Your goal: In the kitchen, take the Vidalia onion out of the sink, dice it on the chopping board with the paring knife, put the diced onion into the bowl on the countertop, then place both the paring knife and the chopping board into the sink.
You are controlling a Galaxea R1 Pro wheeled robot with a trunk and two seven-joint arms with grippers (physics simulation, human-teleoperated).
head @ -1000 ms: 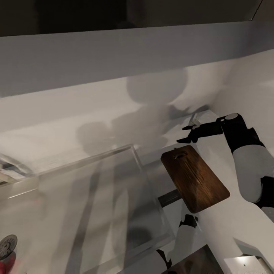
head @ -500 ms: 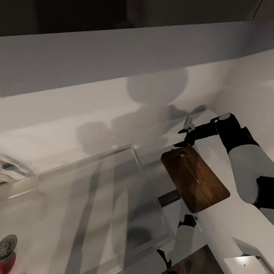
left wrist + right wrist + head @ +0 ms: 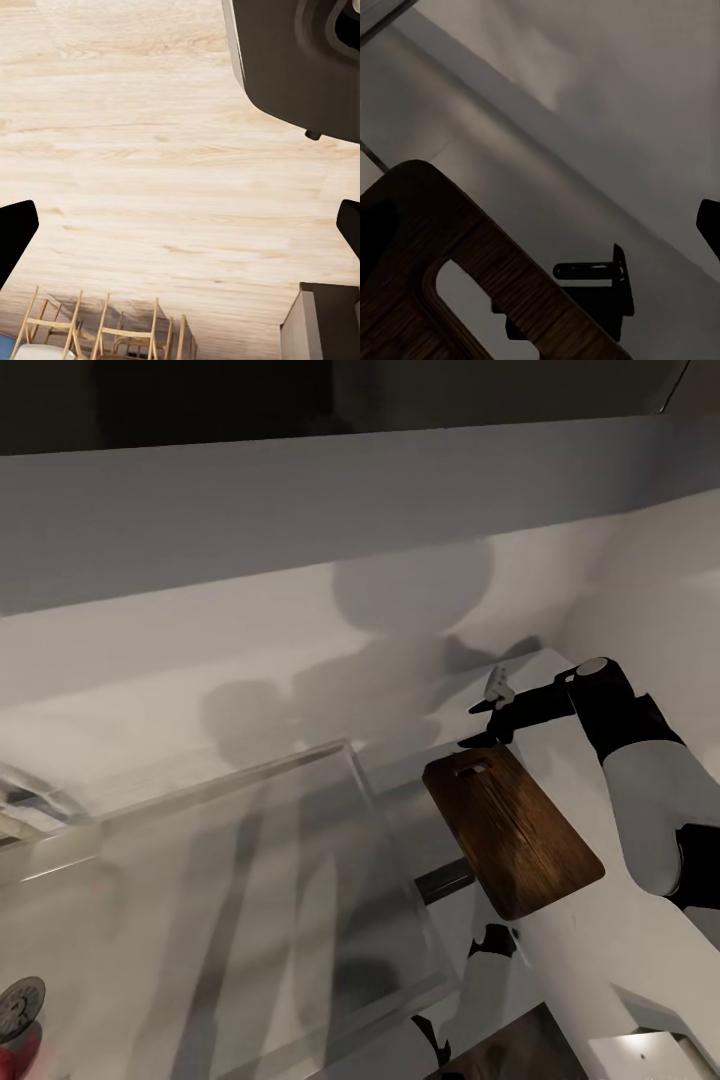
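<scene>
At the head view's near left corner, a sliver of the pinkish Vidalia onion (image 3: 12, 1052) lies in the sink (image 3: 250, 880) by the round drain. Farther right, the chopping board (image 3: 512, 828) rests on the grey countertop (image 3: 600, 950). Beyond its slotted end hovers the right gripper (image 3: 485, 723), fingers spread and empty, near what may be the paring knife (image 3: 598, 271); the left gripper (image 3: 180, 225) gapes over pale wood floor.

Cut off at the head view's lower left: the sink (image 3: 230, 900), with a red blur at the corner, too partial to name. Cropped in the right wrist view: the chopping board (image 3: 450, 300), handle end alone visible. Too small to identify: the pale object (image 3: 497, 682) by the right end effector (image 3: 482, 722). Left end effector (image 3: 180, 225) fingertips clipped at both edges.
</scene>
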